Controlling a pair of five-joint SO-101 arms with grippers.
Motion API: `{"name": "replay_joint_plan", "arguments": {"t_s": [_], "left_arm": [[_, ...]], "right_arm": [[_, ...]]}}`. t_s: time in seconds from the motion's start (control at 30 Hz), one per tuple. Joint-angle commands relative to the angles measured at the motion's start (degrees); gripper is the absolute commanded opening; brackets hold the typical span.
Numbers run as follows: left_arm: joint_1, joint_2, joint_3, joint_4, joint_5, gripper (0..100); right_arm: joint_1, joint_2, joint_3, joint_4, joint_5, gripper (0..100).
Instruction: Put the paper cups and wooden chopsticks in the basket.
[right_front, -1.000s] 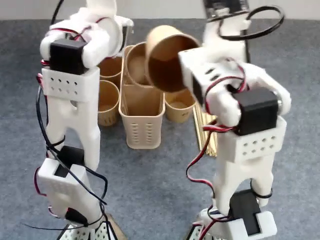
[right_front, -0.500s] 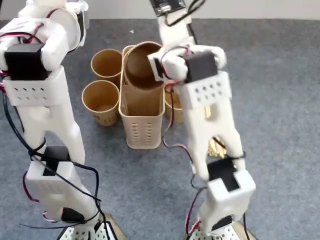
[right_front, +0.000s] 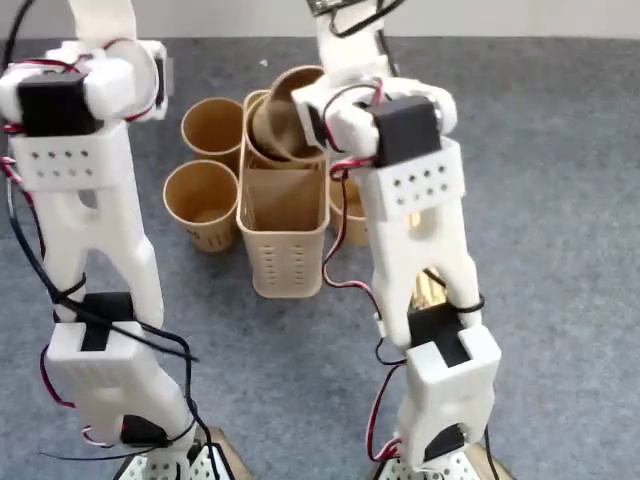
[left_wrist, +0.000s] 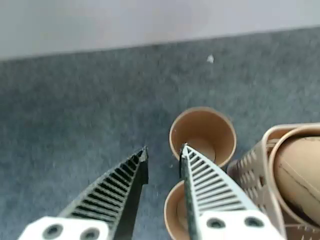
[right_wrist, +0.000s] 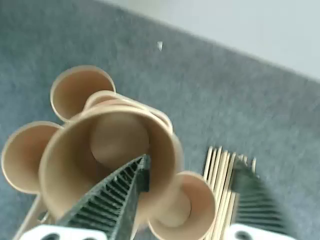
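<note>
Tilted cup (right_front: 285, 125) in the basket (right_front: 285, 265); three more cups and the chopsticks (right_wrist: 220, 175) left to go.
Left gripper (left_wrist: 162, 150) empty, jaws at a narrow gap, near the far loose cup (right_front: 213, 125) and near loose cup (right_front: 200, 195) left of the basket; tilted cup sits in the basket's far end; right gripper (right_wrist: 192, 164) jaws wide, one finger inside that cup, not pinching; third cup (right_wrist: 187, 207) and chopsticks lie right of the basket; no readable print.

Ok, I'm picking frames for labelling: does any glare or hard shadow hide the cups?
High view: soft even light, no glare; the basket casts only a faint shadow. Left wrist view: the standing cup is shaded inside, bottom visible. Right wrist view: no glare; a dark finger of the right gripper crosses the tilted cup.
</note>
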Motion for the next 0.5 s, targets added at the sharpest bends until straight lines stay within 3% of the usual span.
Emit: {"name": "replay_joint_plan", "arguments": {"t_s": [0.0,0.2,0.3,0.47], "left_arm": [[-1.63,-0.4,4.7,0.26,0.18,14],[-2.68,-0.4,12.79,0.7,0.18,14],[-4.26,-0.4,18.68,0.79,0.18,14],[-4.53,-0.4,25.54,0.88,-3.96,18]], "right_arm": [[-0.22,-0.48,-10.77,2.77,-0.26,34.8],[2.59,-0.48,-19.03,11.21,-0.35,34.7],[9.71,-0.57,-4.44,10.86,-1.23,34.7],[12.97,-0.57,18.42,10.77,-0.79,34.7]]}}
